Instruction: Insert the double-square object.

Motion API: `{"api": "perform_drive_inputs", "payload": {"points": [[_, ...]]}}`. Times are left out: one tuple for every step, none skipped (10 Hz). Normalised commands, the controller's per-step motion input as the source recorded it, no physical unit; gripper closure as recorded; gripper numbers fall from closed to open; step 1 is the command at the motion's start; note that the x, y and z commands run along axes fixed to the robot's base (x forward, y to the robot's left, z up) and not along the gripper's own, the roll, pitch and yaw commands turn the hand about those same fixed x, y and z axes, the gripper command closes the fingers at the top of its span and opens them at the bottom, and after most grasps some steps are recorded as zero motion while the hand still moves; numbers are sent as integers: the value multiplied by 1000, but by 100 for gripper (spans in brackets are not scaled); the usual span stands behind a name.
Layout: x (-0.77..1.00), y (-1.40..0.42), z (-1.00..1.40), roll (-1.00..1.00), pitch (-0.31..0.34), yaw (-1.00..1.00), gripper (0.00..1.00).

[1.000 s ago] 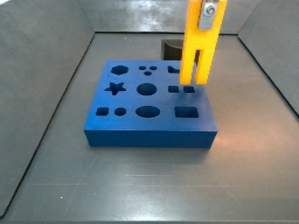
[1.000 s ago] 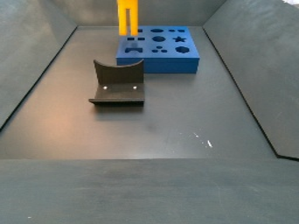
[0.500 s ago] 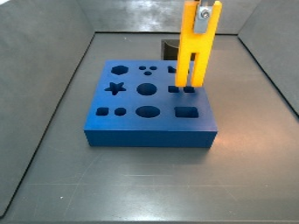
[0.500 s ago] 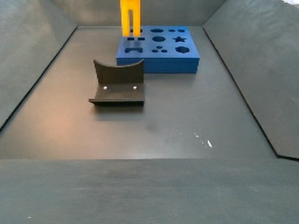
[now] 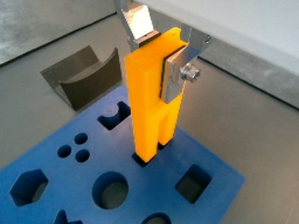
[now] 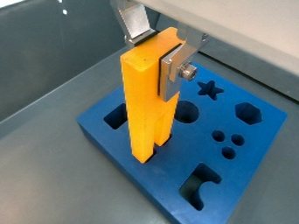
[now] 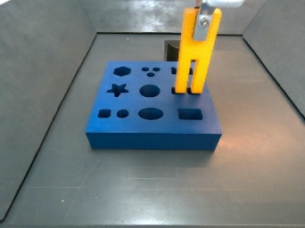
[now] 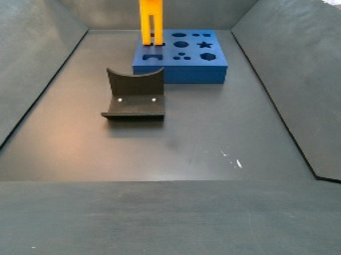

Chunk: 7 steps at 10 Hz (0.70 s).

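A dark grey curved block (image 8: 134, 95) sits on the grey floor (image 8: 186, 149), apart from the blue block.

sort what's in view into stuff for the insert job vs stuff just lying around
For the job:
- long yellow-orange grooved bar, upright, lower end at a hole
- flat blue block with shaped holes
- end effector, shut on the bar's top

Lying about:
- dark grey curved block, on the floor apart from the blue block

hand (image 7: 205, 7): cut by frame top | double-square object (image 5: 153, 96): lower tips just above blue block (image 5: 70, 179)
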Motion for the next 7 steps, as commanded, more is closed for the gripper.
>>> {"api": "perform_drive_inputs", "payload": {"points": [[-231,0,-194,0,-27,-57,100],[-254,0,-74,0,-7,-80,100],[-223,0,-29,0,-10,-69,100],[0,-20,-94,0,-20,-14,100],[149,-29,-380,11,-11,0,100],[237,-23,-586,4,-9,0,100],[51,-31,-600,26,-23,0,100]]}}
